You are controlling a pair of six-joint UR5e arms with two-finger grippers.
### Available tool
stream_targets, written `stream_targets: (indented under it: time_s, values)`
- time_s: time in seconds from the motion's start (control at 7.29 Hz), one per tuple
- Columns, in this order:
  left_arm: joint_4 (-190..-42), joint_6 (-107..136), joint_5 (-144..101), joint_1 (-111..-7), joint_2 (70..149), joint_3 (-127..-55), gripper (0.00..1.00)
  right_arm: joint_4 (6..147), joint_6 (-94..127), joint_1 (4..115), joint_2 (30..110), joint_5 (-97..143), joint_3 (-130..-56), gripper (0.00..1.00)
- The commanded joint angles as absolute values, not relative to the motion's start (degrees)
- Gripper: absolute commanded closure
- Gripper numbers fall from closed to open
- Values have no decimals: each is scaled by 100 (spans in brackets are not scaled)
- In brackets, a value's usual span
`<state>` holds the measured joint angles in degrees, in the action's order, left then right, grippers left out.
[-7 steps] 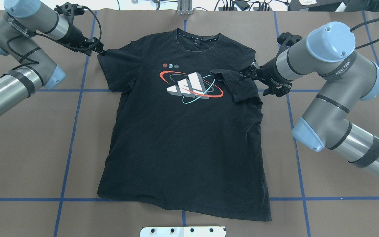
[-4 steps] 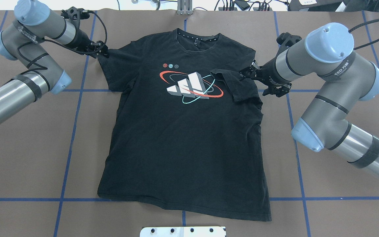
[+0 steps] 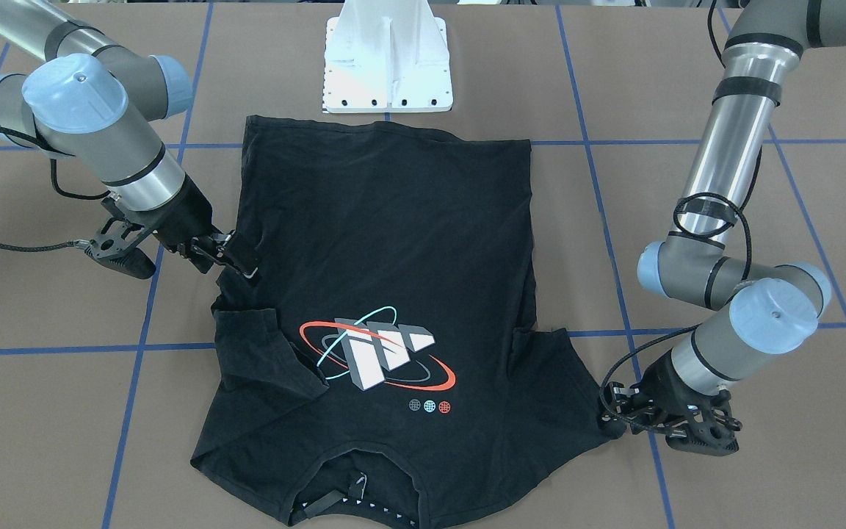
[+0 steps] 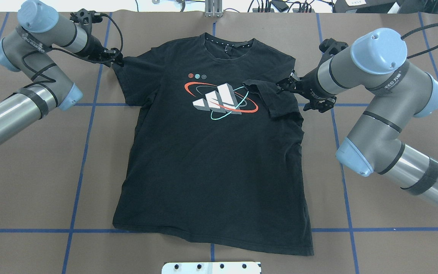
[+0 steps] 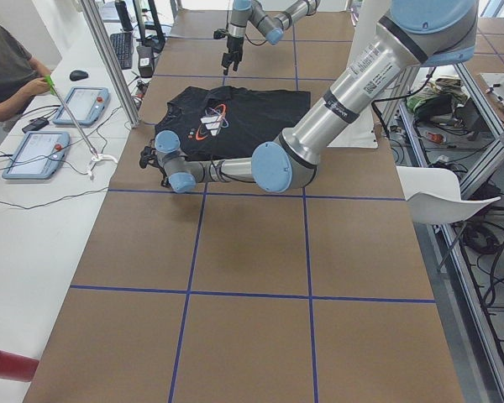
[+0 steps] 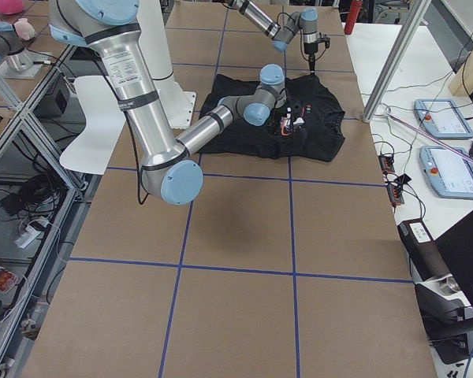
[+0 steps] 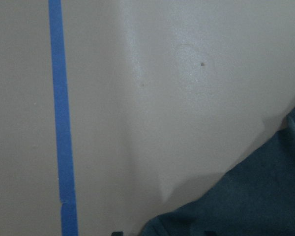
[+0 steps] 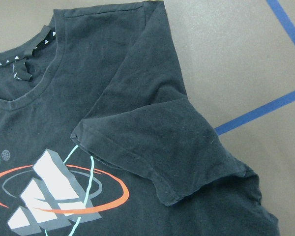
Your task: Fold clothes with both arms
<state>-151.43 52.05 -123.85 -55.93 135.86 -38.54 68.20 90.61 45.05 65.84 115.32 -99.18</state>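
The black T-shirt (image 4: 211,160) lies flat and face up, its white, red and teal print (image 4: 221,99) showing. Its right sleeve (image 4: 270,97) is folded inward over the chest and lies loose (image 8: 157,152). My right gripper (image 4: 284,84) hovers open just beside that fold, holding nothing (image 3: 241,258). My left gripper (image 4: 117,59) sits low at the outer edge of the other sleeve (image 3: 605,413). In the left wrist view the cloth (image 7: 246,206) reaches in between the barely visible fingertips, which stand apart.
The white bolted pedestal (image 3: 386,66) stands at the shirt's hem side. Blue tape lines (image 4: 86,152) grid the brown table. A seated person (image 5: 4,67) and control tablets (image 5: 34,155) are at a side bench beyond the collar end.
The left arm swung its elbow rightward and its gripper pushed in toward the sleeve edge, then eased back slightly. The right arm and the folded sleeve stayed nearly still.
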Motion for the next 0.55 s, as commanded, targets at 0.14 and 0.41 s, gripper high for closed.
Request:
stream_targets:
  time_s: [0.14, 0.41]
  values:
    - [-15144, 5212, -12375, -5590, 13588, -3850, 53, 6820, 9062, 4491, 6592, 11514, -9905, 0]
    - [-15144, 5221, -12384, -5590, 13588, -3858, 100, 6820, 9062, 4491, 6592, 11522, -9905, 0]
